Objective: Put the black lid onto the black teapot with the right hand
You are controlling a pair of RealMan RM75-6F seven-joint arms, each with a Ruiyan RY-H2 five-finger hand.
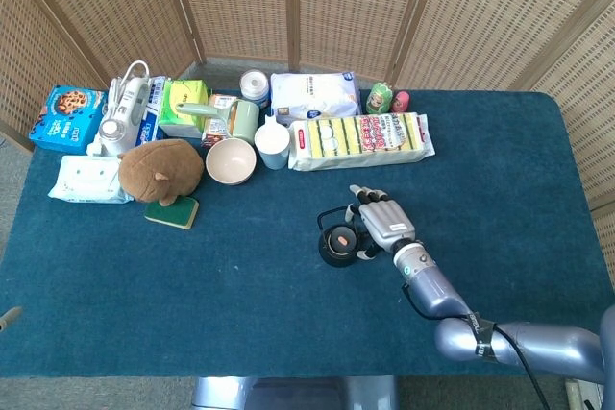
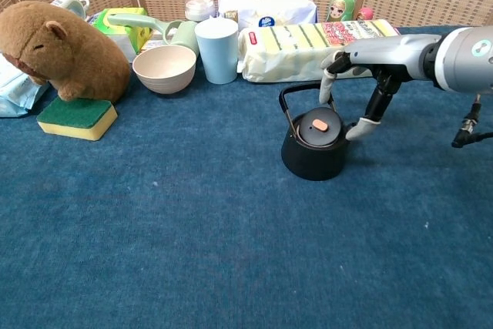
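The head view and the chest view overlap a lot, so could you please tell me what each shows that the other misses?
Only the head view shows the blue cookie box and the table's far right edge. Only the chest view shows, from the side, the right hand's fingers apart around the black lid, seemingly off it. Both show the lid sitting on the black teapot, the right hand beside it, and the plush animal.
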